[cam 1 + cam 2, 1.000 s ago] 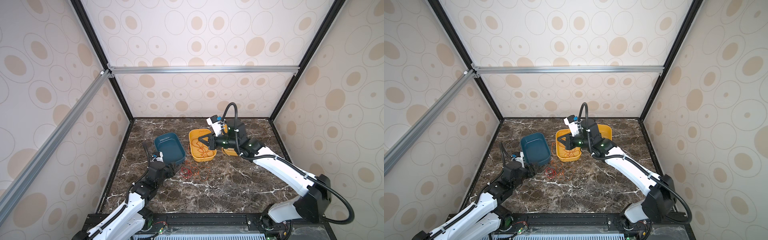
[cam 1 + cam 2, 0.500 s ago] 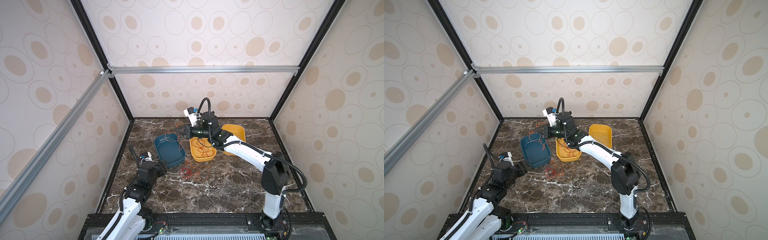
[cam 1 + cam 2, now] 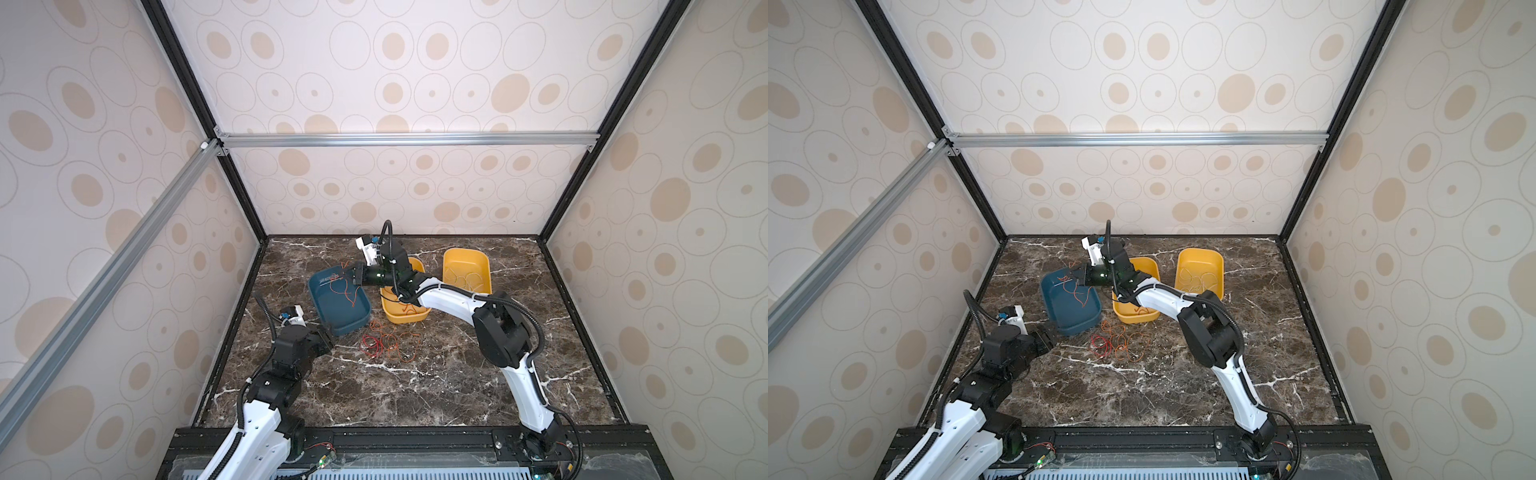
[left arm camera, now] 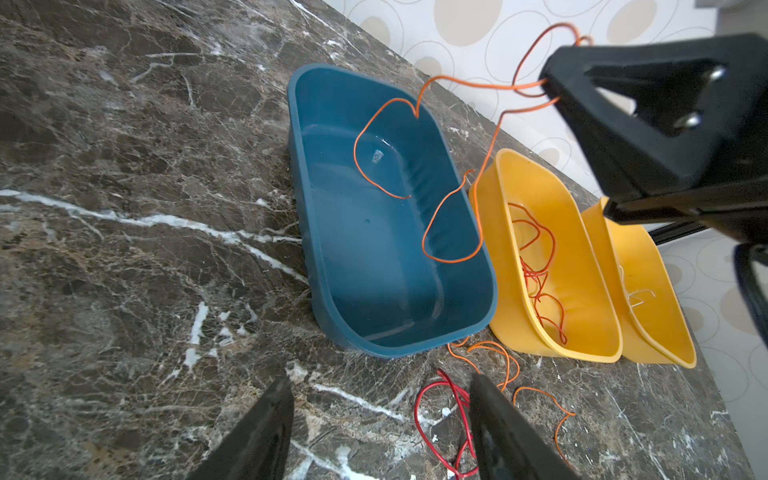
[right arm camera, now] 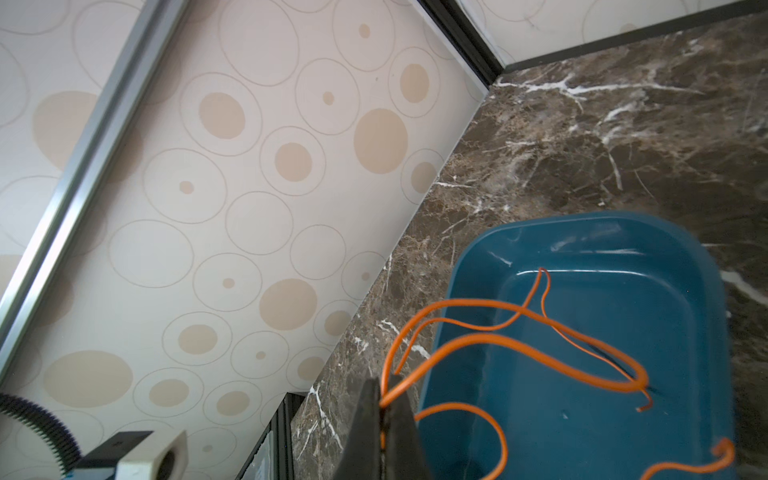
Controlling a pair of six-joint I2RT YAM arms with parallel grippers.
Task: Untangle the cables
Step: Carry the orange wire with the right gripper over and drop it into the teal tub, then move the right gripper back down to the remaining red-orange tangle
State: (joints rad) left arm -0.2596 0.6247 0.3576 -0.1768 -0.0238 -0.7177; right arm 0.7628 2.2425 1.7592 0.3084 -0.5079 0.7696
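Holding one orange wire (image 4: 453, 261) pinched over the blue tray (image 3: 338, 311), the right gripper (image 3: 349, 274) likely needs to let go next, while the left gripper (image 4: 380, 378), jaws spread, sits near the tangle (image 3: 384, 343).

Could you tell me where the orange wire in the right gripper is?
In both top views the thin orange wire dangles from the shut right gripper over the teal plastic tray, left of the adjacent yellow tray.
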